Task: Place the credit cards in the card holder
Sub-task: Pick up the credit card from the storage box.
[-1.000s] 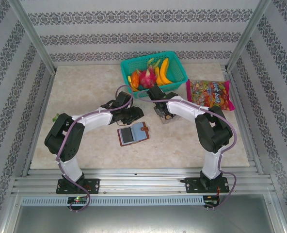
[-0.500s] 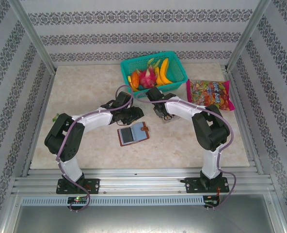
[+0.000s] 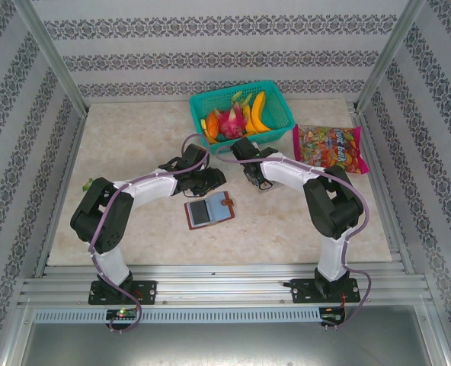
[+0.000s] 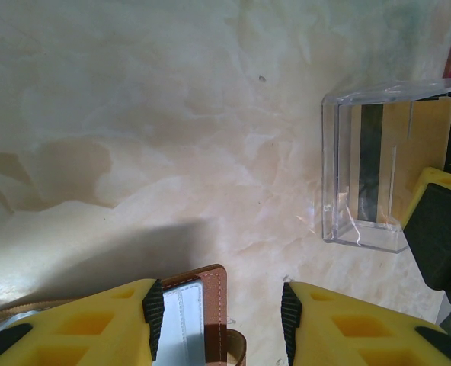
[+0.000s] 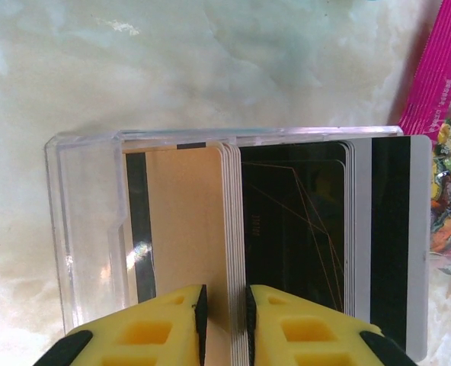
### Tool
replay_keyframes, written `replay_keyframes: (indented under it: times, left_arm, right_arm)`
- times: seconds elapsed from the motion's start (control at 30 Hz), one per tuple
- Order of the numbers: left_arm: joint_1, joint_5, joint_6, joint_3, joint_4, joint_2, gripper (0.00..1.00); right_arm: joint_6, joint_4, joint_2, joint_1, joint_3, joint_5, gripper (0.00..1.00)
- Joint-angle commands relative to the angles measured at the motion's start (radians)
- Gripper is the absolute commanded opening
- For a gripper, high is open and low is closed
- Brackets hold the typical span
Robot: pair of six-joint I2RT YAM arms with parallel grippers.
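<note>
Right wrist, right hand (image 5: 225, 299) pinching credit cards (image 5: 286, 221) — left hand (image 4: 222, 309) apart, lettering illegible.

Top external: you look from high behind the bases (image 3: 123, 291) toward 12 o'clock, whole table (image 3: 134, 145) in frame. Wrists: you look down, close. Both share the clear box (image 4: 334, 183) (image 5: 88, 229); left and top share the card holder (image 4: 215, 305) (image 3: 209, 211).

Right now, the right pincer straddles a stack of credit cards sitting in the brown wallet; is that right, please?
Not quite: the credit cards sit in the clear plastic box, not in the brown card holder, which lies open apart from it. The right wrist view shows the right pincer straddling the stack inside that box.
</note>
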Motion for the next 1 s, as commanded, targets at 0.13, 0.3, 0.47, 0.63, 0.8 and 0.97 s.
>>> replay_keyframes:
  times: [0.13, 0.3, 0.47, 0.63, 0.8, 0.97]
  left_arm:
    - [-0.014, 0.005, -0.014, 0.013, 0.028, 0.008, 0.48]
    - [-0.014, 0.005, -0.012, 0.022, 0.026, 0.014, 0.48]
    - [-0.014, 0.007, -0.011, 0.025, 0.026, 0.018, 0.48]
    - [-0.015, 0.009, -0.012, 0.022, 0.025, 0.018, 0.48]
    - [-0.015, 0.009, -0.012, 0.025, 0.027, 0.02, 0.48]
    - [-0.017, 0.009, -0.011, 0.025, 0.026, 0.02, 0.48]
  right_arm:
    - [0.008, -0.002, -0.031, -0.01, -0.01, 0.023, 0.17]
    - [0.009, 0.0, -0.039, -0.011, -0.013, 0.028, 0.17]
    - [0.009, 0.001, -0.053, -0.014, -0.017, 0.035, 0.17]
    - [0.01, 0.002, -0.063, -0.016, -0.021, 0.034, 0.14]
    - [0.012, -0.005, -0.07, -0.017, -0.018, 0.031, 0.08]
    - [0.013, -0.01, -0.082, -0.019, -0.019, 0.019, 0.04]
